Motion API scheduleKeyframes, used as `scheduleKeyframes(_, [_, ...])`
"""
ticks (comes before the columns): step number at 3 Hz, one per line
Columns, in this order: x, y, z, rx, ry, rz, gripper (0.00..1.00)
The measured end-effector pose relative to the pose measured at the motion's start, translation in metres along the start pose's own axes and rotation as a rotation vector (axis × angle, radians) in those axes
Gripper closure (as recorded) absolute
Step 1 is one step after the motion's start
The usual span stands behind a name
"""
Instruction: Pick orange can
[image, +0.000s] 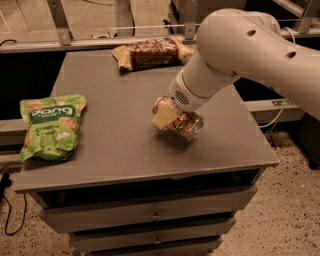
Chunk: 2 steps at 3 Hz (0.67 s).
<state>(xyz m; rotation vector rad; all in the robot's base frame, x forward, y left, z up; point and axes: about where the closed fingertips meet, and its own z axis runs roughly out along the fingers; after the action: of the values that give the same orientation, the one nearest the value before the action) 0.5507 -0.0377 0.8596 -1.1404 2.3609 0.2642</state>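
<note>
**One can in the grip: slip risks and orientation**

1. Position. The orange can (187, 125) is right of centre on the grey table (115, 155). It is well apart from the green chip bag (50, 127) at the left edge and the brown snack packet (150, 54) at the back. A shadow lies under the can; whether it touches the top or hangs just clear cannot be told.

2. Grip. The gripper (174, 118) pinches the can across its body. One cream finger (163, 119) presses on the near-left side; the opposite finger is hidden behind the can and the arm (240, 55).

3. Hazards.
- The wall is round and smooth, so the can may rotate or slide out between the fingers.
- The hold appears nearer the back-left end, so the free end may sag.
- A dropped can would likely roll toward the table's front-left or back-right.

4. Orientation. The can lies on its side. Its long axis runs from back-left to front-right, and the shiny silver end faces front-right.
</note>
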Motion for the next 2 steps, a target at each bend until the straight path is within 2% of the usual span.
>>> scheduleKeyframes(1, [-0.013, -0.013, -0.019, -0.049, -0.117, -0.063, 1.0])
scheduleKeyframes(2, [-0.019, -0.026, -0.044, -0.114, -0.226, -0.111, 1.0])
